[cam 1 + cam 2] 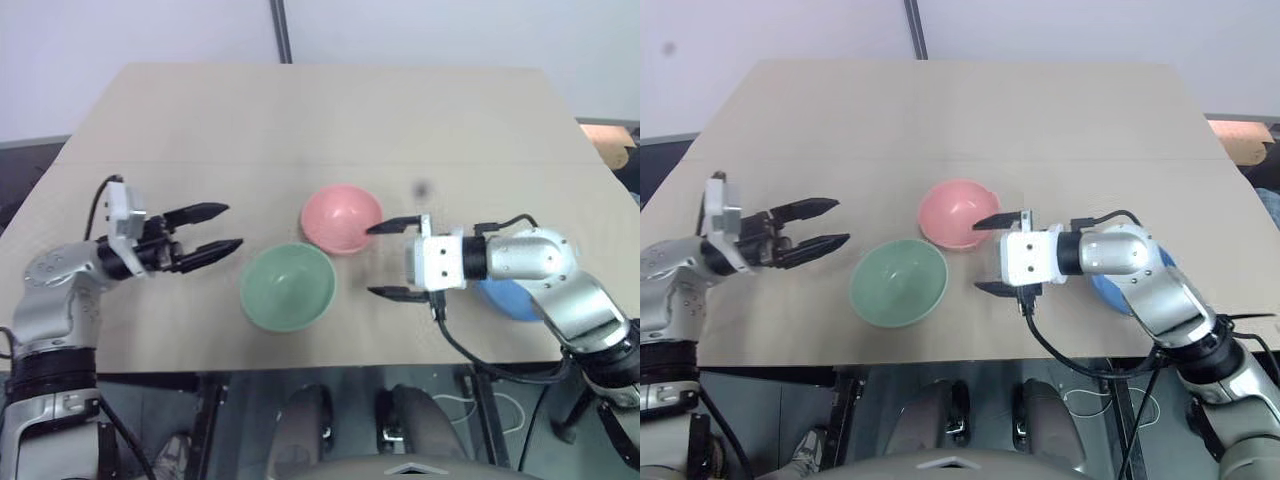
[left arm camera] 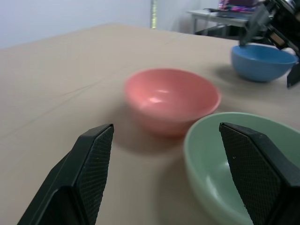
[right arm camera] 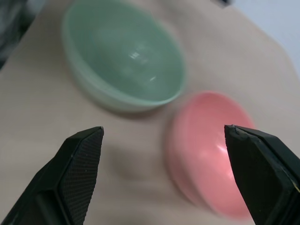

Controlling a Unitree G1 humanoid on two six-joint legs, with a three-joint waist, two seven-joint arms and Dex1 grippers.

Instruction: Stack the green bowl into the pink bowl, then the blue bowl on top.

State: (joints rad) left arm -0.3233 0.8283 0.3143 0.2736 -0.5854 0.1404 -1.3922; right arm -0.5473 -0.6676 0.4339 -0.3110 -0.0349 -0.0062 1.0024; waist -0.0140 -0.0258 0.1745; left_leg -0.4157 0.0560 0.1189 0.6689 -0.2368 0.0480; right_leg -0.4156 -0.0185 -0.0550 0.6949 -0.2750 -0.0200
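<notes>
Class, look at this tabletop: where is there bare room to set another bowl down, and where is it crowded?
Free: the wide far half of the table, beyond the pink bowl. Crowded: the near edge, where the green bowl sits between the open left gripper and open right gripper, with the blue bowl behind the right arm.

arms: silver-grey shells, black joints
wrists: white blocks, black cables
fingers: black, cross-hatched pads
</notes>
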